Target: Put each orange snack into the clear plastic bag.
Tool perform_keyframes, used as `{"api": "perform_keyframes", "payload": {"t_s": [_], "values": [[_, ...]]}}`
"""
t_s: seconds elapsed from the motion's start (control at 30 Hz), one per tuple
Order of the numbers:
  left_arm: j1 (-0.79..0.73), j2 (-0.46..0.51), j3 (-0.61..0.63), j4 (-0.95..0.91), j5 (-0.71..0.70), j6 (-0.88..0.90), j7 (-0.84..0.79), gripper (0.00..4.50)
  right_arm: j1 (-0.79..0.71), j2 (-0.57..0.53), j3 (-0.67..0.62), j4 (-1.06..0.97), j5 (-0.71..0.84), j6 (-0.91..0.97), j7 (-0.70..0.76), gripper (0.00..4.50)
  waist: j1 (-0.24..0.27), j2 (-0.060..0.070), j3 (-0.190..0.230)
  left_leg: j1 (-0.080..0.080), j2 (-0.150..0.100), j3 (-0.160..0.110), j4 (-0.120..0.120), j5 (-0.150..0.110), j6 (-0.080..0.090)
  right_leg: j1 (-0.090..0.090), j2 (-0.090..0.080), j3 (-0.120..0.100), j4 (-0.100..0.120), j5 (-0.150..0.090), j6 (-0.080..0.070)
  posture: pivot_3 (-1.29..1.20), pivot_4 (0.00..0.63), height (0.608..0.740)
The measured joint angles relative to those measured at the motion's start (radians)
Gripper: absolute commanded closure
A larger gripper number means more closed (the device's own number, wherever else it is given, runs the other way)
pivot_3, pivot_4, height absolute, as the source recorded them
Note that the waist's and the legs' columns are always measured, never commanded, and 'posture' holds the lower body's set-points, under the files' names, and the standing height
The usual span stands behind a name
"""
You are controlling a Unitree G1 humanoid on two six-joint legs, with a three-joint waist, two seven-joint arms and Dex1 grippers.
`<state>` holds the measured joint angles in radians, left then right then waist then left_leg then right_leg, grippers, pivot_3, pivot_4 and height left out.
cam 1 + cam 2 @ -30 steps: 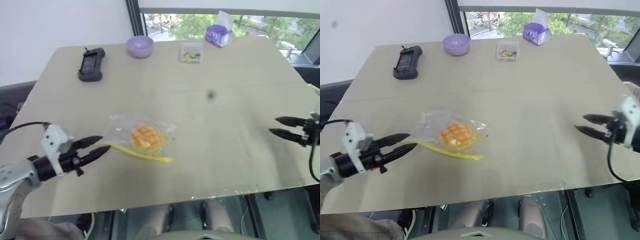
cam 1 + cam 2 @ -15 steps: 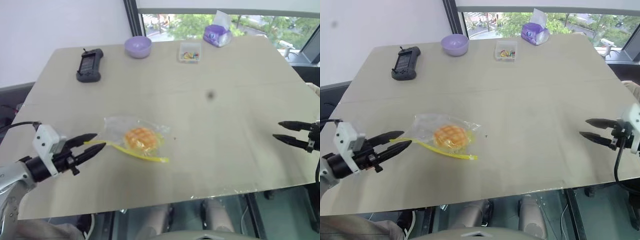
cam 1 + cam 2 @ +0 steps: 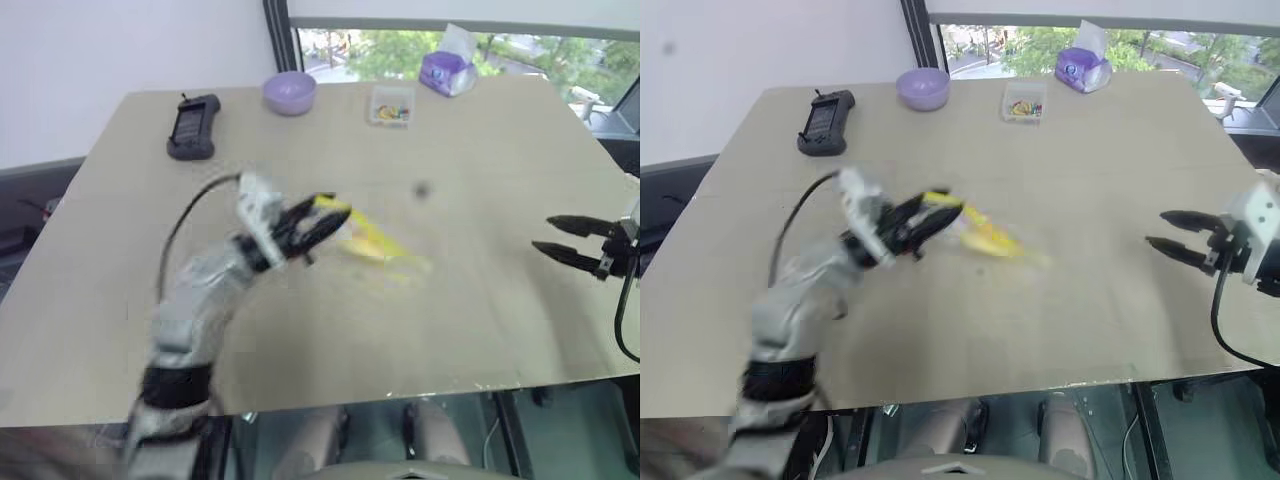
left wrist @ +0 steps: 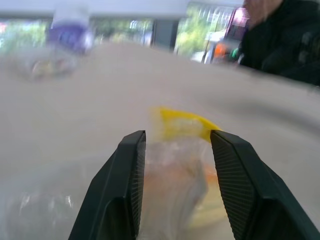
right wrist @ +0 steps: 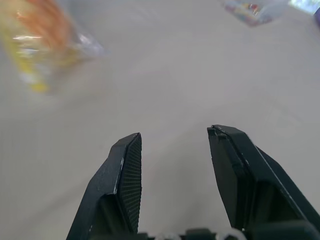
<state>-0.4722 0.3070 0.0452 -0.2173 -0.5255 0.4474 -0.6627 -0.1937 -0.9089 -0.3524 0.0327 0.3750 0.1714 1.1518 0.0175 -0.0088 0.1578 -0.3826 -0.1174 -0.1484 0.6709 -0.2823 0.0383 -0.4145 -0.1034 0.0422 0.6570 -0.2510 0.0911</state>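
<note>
Left gripper [image 3: 318,226]: raised over the middle of the desk [image 3: 480,330], fingers [image 4: 125,187] pinching the clear plastic bag between them.
Clear plastic bag [image 3: 375,245]: lifted off the desk, trailing away from the left gripper toward the right edge; blurred; yellow seal strip [image 4: 182,122] just past the fingertips in the left wrist view.
Orange snack [image 4: 175,175]: inside the bag, seen as an orange mass between the left fingers; grid pattern not readable.
Right gripper [image 3: 1170,235]: above the right edge of the desk, well apart from the bag; fingers spread, nothing between them; pointing toward the desk centre.
Game controller [image 3: 192,127]: dark, lying near the far left corner.
Purple bowl [image 3: 290,92]: at the far edge, between the controller and the clear box.
Small clear box [image 3: 390,105]: near the far edge, holding colourful bits.
Purple tissue pack [image 3: 445,72]: at the far edge, just beside the clear box, toward the right corner.
Person [image 4: 285,40]: dark clothing, beyond the desk in the left wrist view.
</note>
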Motion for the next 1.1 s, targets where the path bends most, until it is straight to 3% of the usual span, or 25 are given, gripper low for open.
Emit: {"api": "perform_keyframes", "payload": {"t_s": [0.13, 0.2, 0.33, 0.43, 0.5, 0.57, 0.63, 0.8, 0.9, 1.0, 1.1], "values": [[-0.066, -0.05, -0.012, 0.042, 0.007, -0.006, 0.056, 2.33, 0.008, 0.007, -0.001, -0.016, 0.001, 0.008, -0.028, 2.21, -0.021, 0.0, 0.0, 0.0, 0.002, 0.003, -0.003, 0.0, 0.0, -0.003, 0.0, 0.004, -0.002, 0.0, 0.0, 0.0, 0.15, 0.736], [-0.098, -0.082, 0.073, 0.044, -0.138, 0.091, 0.103, 2.33, 0.036, 0.011, -0.002, -0.048, 0.007, 0.025, -0.05, 2.21, -0.022, 0.0, 0.0, -0.005, 0.002, 0.002, -0.001, 0.0, 0.0, -0.008, 0.0, 0.003, 0.0, 0.0, 0.0, 0.0, 0.15, 0.736], [-0.032, 0.038, 0.1, 0.005, -0.188, 0.171, 0.073, 2.33, 0.082, 0.025, -0.004, -0.097, 0.013, 0.029, -0.081, 2.21, -0.028, 0.001, -0.001, 0.0, 0.002, 0.003, -0.002, 0.0, 0.0, -0.004, 0.002, 0.005, 0.001, 0.0, 0.0, 0.0, 0.15, 0.736], [-0.048, -0.065, 0.252, 0.047, -0.551, 0.288, 0.235, 2.33, 0.095, 0.037, -0.004, -0.107, 0.016, 0.042, -0.099, 2.21, -0.015, -0.003, 0.002, -0.003, 0.001, 0.001, 0.005, 0.0, 0.0, -0.004, 0.002, 0.003, 0.005, 0.0, 0.001, 0.0, 0.15, 0.736], [-0.102, -0.057, 0.334, 0.05, -0.725, 0.315, 0.307, 2.33, 0.094, 0.037, -0.004, -0.122, 0.02, 0.042, -0.108, 2.21, -0.007, -0.003, 0.002, -0.002, 0.001, 0.0, 0.008, 0.0, 0.0, -0.003, 0.002, 0.002, 0.005, 0.0, 0.001, 0.0, 0.15, 0.736], [-0.121, -0.008, 0.378, 0.029, -0.801, 0.328, 0.321, 2.33, 0.091, 0.039, -0.004, -0.125, 0.022, 0.042, -0.115, 2.21, -0.007, -0.003, 0.002, 0.0, 0.001, 0.001, 0.006, 0.0, 0.0, -0.002, 0.002, 0.003, 0.005, 0.0, 0.001, 0.0, 0.15, 0.736], [-0.091, 0.06, 0.375, 0.003, -0.782, 0.331, 0.306, 2.33, 0.089, 0.046, -0.001, -0.125, 0.022, 0.042, -0.121, 2.21, -0.006, -0.003, 0.002, 0.0, 0.001, 0.002, 0.005, 0.0, 0.0, -0.002, 0.002, 0.004, 0.005, 0.0, 0.001, 0.0, 0.15, 0.736], [0.176, 0.365, 0.248, -0.033, -0.467, 0.266, 0.064, 2.33, 0.108, 0.05, 0.003, -0.139, 0.026, 0.043, -0.117, 2.21, -0.012, -0.002, 0.002, 0.002, 0.001, 0.004, -0.001, 0.0, 0.0, -0.004, 0.003, 0.007, 0.003, 0.0, 0.0, 0.0, 0.15, 0.736], [0.307, 0.486, 0.243, -0.035, -0.328, 0.184, -0.081, 2.33, 0.122, 0.05, 0.003, -0.142, 0.032, 0.043, -0.105, 2.21, -0.006, -0.002, 0.002, 0.001, 0.002, 0.004, -0.002, 0.0, 0.0, -0.004, 0.003, 0.006, 0.002, 0.0, 0.0, 0.0, 0.15, 0.736], [0.459, 0.573, 0.288, -0.046, -0.221, 0.094, -0.185, 2.33, 0.131, 0.044, -0.001, -0.142, 0.044, 0.043, -0.086, 2.21, -0.005, -0.001, 0.002, 0.001, 0.002, 0.004, -0.003, 0.0, 0.0, -0.004, 0.002, 0.006, 0.0, 0.0, 0.0, 0.0, 0.15, 0.736], [0.605, 0.596, 0.361, -0.07, -0.154, 0.019, -0.265, 2.33, 0.149, 0.019, -0.013, -0.143, 0.059, 0.043, -0.052, 2.21, -0.004, -0.001, 0.002, 0.0, 0.002, 0.004, -0.003, 0.0, 0.0, -0.003, -0.001, 0.005, -0.001, 0.0, 0.0, 0.0, 0.15, 0.736]]}}
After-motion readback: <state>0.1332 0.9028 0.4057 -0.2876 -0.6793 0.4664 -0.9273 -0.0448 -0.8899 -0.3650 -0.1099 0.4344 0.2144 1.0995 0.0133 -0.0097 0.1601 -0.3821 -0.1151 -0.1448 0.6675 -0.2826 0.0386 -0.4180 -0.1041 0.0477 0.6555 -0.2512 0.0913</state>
